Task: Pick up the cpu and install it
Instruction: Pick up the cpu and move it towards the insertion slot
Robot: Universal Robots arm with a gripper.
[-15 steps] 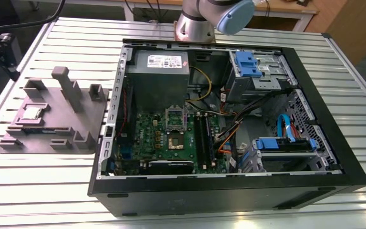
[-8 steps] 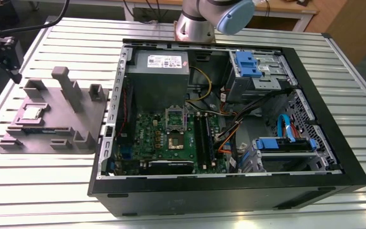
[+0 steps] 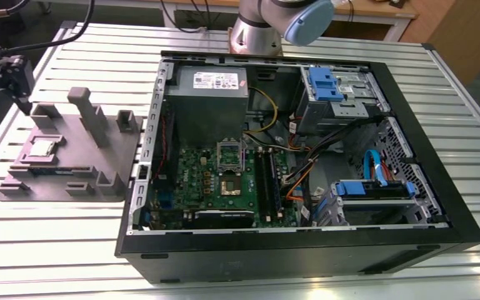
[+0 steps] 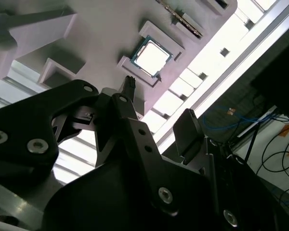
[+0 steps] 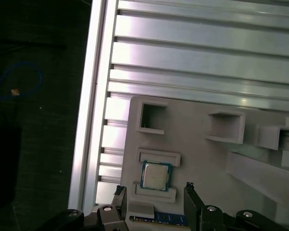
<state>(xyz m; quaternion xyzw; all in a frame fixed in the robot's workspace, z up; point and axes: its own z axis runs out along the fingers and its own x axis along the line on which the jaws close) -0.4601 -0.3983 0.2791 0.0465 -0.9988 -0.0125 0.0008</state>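
So here's where we've got to: the gripper [image 3: 19, 94] hangs over the far corner of the grey tray [image 3: 98, 178], at the exterior view's left. Its fingers [image 5: 189, 186] are spread apart with nothing between them. The cpu [image 5: 156, 175] lies flat in its shallow recess on that tray, silvery top up. It's well apart from the open computer case [image 3: 440, 187] and the socket [image 3: 232, 185] on the motherboard. In the first wrist view the two fingertips sit either side of the chip, clear of it as far as we can tell.

Our worries from here: the chip is thin, and raised ledges [image 5: 159, 157] hug two of its sides. If the fingers are a bit off-centre they could land on a ledge instead of the chip's edges. A shallow or lopsided pinch could let it tilt or slip out. And if it reaches the socket skewed, we'd guess the contacts take the damage.
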